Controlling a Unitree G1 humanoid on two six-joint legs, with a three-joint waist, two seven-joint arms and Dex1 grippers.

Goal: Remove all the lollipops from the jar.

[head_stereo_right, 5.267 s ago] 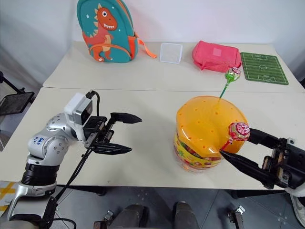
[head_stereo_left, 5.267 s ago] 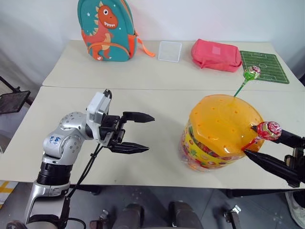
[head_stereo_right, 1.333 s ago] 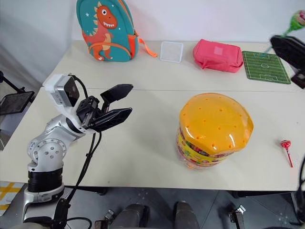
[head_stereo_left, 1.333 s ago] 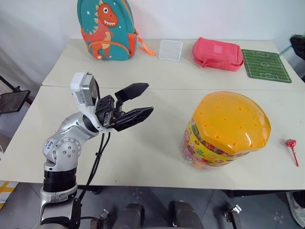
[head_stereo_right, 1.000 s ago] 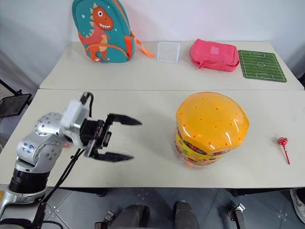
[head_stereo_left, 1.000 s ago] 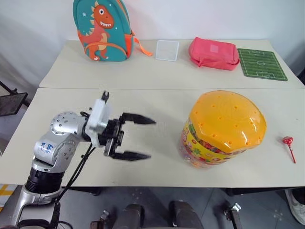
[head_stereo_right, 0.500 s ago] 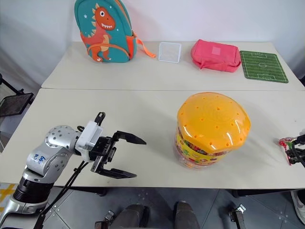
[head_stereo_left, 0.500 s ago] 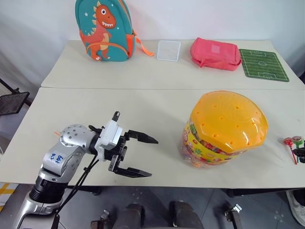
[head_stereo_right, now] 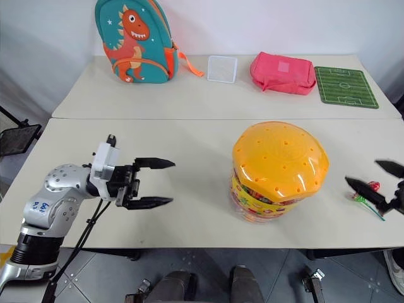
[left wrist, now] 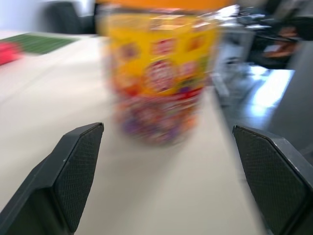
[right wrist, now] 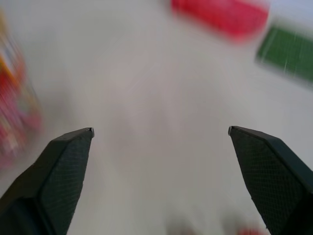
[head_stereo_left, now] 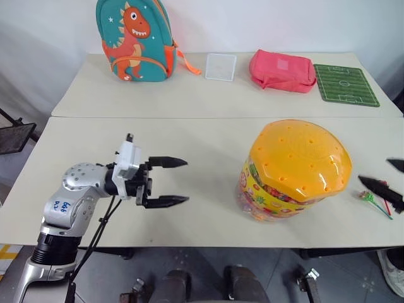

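Room, left eye view: two cream tables pushed together before a white wall.
Far table, left eye view: dinosaur backpack, clear square lid, pink pouch, green pitch mat.
Jar, left eye view: jar upright on the near table, right of centre, orange dotted lid on, yellow candy label.
Left gripper, left eye view: left gripper left of the jar, well apart, fingers spread, nothing held, pointing toward the jar.
Right gripper, right eye view: right gripper at the right edge, fingers apart, nothing held.
Lollipops, right eye view: lollipops, one red and one green, lying on the table just beside the right gripper's lower finger, right of the jar.
Left wrist view: blurred jar ahead between two wide black fingers.
Right wrist view: blurred table between spread fingers; pink pouch and green mat beyond.
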